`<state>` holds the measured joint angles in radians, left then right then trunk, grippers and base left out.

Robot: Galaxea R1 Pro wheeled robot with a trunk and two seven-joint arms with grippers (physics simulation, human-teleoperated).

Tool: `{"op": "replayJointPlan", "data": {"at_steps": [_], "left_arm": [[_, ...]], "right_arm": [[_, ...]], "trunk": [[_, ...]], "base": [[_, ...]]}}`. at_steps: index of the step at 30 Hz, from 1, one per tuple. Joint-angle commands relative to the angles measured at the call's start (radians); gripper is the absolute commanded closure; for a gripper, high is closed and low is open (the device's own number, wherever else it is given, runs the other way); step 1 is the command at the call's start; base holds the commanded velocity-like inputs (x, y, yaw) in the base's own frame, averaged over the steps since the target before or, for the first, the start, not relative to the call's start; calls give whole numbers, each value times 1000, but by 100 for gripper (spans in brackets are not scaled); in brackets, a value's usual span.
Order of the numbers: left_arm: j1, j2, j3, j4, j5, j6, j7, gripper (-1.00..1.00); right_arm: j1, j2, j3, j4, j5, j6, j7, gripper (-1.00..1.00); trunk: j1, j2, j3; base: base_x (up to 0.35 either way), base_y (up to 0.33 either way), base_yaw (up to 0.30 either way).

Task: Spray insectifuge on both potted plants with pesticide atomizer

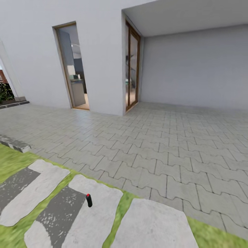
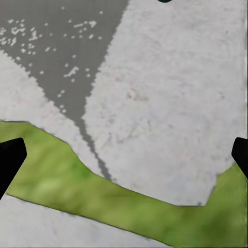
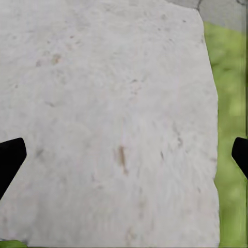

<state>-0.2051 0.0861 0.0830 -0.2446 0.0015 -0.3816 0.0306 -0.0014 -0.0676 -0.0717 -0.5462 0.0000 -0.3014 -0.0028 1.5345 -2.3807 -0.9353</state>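
- My left pincer (image 2: pixel 124 157) hung released, its two dark fingertips (image 2: pixel 10 157) spread to either edge of the wrist view with nothing between them; below lay a pale stepping stone (image 2: pixel 165 93) and a strip of grass (image 2: pixel 103 196).
- My right pincer (image 3: pixel 124 157) was just as slack, fingers wide apart over another pale slab (image 3: pixel 103 113) with grass (image 3: pixel 230 129) along one side.
- In the head view a small dark bottle with a red cap (image 1: pixel 89 200) stood upright on a stepping stone (image 1: pixel 96 213); I took it for the pesticide atomizer, though it was too small to be sure.
- Beyond lay grey paving (image 1: pixel 165 144), a white house wall (image 1: pixel 100 51) and a glass door (image 1: pixel 132 65).
- I judged I was at the fetching step, nothing picked up yet.
- Next called for lowering one pincer onto the bottle, then finding the potted plants.
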Motion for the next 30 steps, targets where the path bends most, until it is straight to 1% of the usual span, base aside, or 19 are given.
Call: {"op": "replayJointPlan", "data": {"at_steps": [1, 26, 30], "left_arm": [[0, 0, 3, 1, 0, -3, 0, -100], [0, 0, 3, 1, 0, -3, 0, -100], [-1, 0, 3, 1, 0, -4, 0, -100]], "right_arm": [[0, 0, 0, 0, 0, -2, 0, -100], [0, 0, 0, 2, 2, -2, 0, -100], [0, 0, 0, 1, 2, -2, 0, -100]], "trunk": [[0, 0, -1], [0, 0, -1], [0, 0, -1]], "base": [[288, -206, 0], [287, -207, 1], [286, -206, 192]]}}
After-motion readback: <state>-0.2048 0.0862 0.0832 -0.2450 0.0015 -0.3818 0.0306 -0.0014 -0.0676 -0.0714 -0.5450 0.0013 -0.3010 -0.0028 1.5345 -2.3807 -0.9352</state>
